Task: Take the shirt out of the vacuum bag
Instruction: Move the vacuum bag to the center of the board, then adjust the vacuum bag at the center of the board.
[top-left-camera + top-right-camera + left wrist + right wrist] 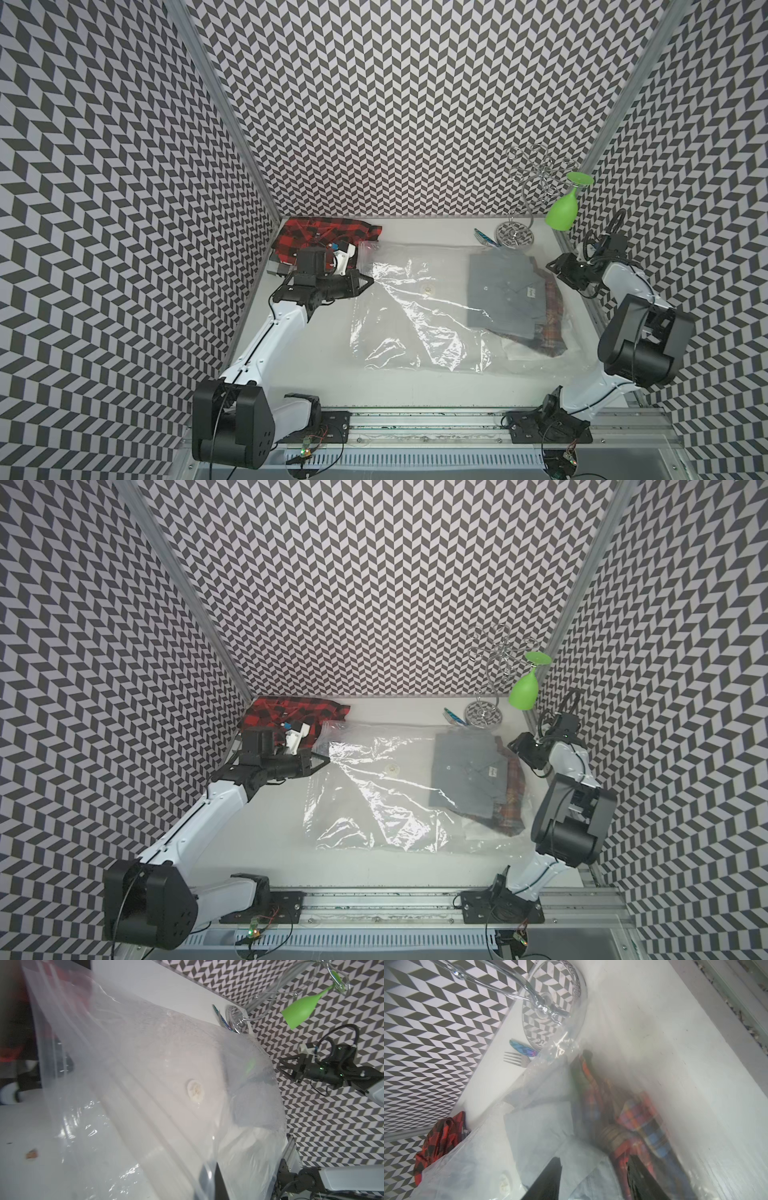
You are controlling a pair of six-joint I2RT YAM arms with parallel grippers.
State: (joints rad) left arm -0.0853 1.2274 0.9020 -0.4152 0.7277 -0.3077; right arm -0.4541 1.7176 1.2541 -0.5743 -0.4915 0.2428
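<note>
While left arm reached low over worktop (pixel 415 386), left hand (pixel 366 279) was clamped on vacuum bag (pixel 415 328) at its left edge, plastic raised there. Right hand (pixel 282 1066) hung beside bag's right end, jaws partly apart, gripping nothing. Bag lay across worktop, valve (pixel 427 289) up. Folded gray shirt (pixel 503 291) sat inside at right end, plaid shirt (pixel 552 320) beneath. Red-black checked shirt (pixel 320 235) lay outside, far left corner.

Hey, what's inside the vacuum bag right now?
At one end of the vacuum bag lies a folded grey shirt, stacked on a red plaid shirt with a white item under both. Only edges of the lower two show; the grey shirt covers the rest.
</note>
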